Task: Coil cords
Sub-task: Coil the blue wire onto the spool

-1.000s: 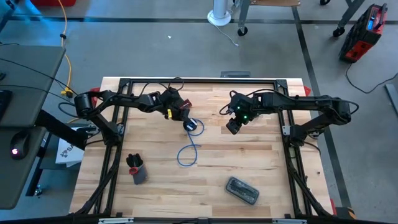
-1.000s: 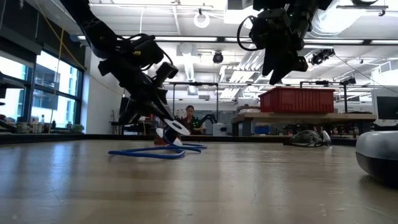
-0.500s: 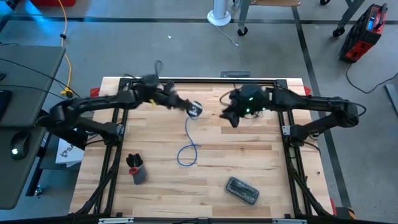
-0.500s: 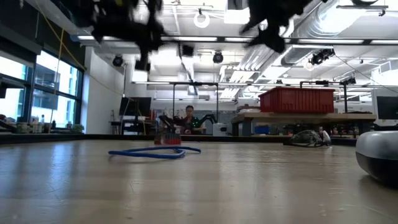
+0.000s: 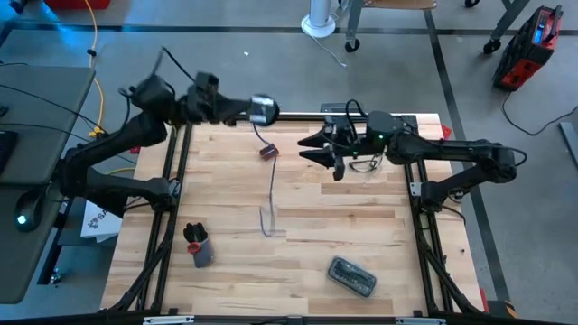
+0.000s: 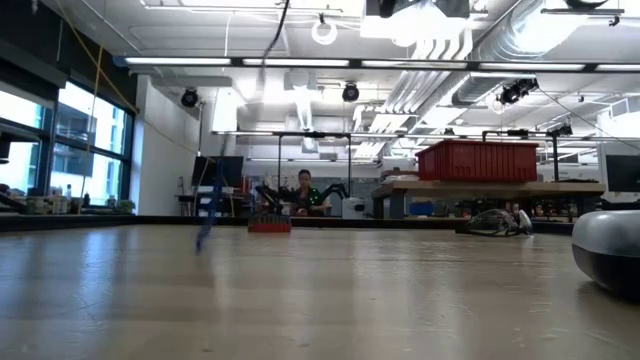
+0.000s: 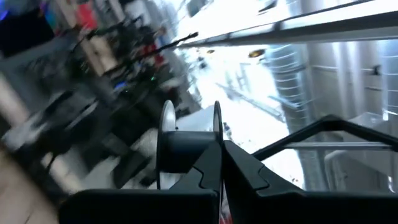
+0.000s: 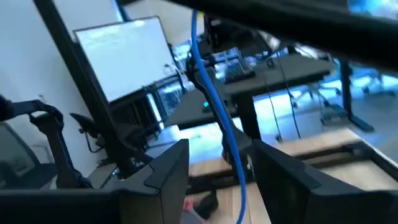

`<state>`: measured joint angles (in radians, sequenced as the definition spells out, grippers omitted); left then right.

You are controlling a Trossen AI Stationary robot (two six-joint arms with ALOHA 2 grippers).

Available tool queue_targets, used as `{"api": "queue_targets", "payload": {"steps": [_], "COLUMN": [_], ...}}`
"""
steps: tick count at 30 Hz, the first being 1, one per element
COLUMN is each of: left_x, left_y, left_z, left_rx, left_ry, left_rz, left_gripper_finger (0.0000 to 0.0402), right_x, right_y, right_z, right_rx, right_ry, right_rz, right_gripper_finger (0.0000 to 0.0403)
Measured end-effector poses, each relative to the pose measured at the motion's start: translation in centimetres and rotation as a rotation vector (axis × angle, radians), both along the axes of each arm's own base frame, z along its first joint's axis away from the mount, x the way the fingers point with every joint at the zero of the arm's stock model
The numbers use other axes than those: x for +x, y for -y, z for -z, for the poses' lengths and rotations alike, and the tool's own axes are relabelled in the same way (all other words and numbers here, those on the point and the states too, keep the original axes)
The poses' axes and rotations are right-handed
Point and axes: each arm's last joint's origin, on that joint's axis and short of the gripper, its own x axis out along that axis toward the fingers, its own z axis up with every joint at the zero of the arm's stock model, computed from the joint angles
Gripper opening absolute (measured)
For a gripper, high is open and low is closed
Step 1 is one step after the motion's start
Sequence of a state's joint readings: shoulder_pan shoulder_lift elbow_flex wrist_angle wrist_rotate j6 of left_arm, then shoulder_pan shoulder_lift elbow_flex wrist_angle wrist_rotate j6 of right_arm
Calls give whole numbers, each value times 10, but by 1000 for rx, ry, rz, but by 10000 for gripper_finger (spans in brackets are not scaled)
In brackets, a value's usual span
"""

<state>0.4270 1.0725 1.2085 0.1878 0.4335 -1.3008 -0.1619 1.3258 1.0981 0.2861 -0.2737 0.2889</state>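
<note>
Reel (image 5: 262, 109), small and round with pale flanges and a dark hub, held high over the far edge of the light wooden slatted table (image 5: 361, 226), just left of centre. Left gripper (image 5: 248, 110) has its fingers pressed together on the reel; in the left wrist view the two disc flanges (image 7: 166, 146) stand edge-on either side of the dark core, right at the closed fingertips. Thin blue cord (image 5: 271, 185) runs from the reel down toward the table, hanging nearly straight with a small bend where its lower end reaches the boards near the table's middle. Small red piece (image 5: 268, 152) lies on the tabletop, the cord passing over it in the high view; what it is cannot be told. Low view shows only a blurred blue streak of cord (image 6: 206, 210) rising off the tabletop at left. Right gripper (image 5: 314, 151) hovers over the far middle of the table, to the right of the cord, fingers spread apart and holding nothing; in the right wrist view the blue cord (image 8: 217, 106) passes in front of the gap between its two dark fingers (image 8: 165, 171), whether touching them cannot be told. Dark cylindrical object with a red tip (image 5: 197, 244) lies near the left front of the table; grey oval case (image 5: 351, 275) lies near the right front.
</note>
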Motion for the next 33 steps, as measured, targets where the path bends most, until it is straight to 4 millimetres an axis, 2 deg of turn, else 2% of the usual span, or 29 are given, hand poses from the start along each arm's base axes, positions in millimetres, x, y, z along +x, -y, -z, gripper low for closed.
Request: {"api": "queue_targets", "payload": {"steps": [5,11,18,25,33], "left_x": [5,22,47,53,53], "left_y": [-1,1,-1,-3,-1], "left_z": [-37,-58,-58,-57,-58], "left_rx": [60,94,117,120,118], "left_ry": [7,-26,-52,-58,-52], "left_rz": [-19,1,34,31,26], "left_gripper_finger": [0,0,0,0,0], "right_x": [18,32,35,34,35], "right_y": [2,5,4,-7,-14], "right_z": [8,16,12,10,10], "right_rx": [-15,-64,-180,-136,-129], "right_ry": [65,128,210,244,245], "right_rz": [-21,8,162,9,-14], "right_gripper_finger": [167,167,167,167,167]}}
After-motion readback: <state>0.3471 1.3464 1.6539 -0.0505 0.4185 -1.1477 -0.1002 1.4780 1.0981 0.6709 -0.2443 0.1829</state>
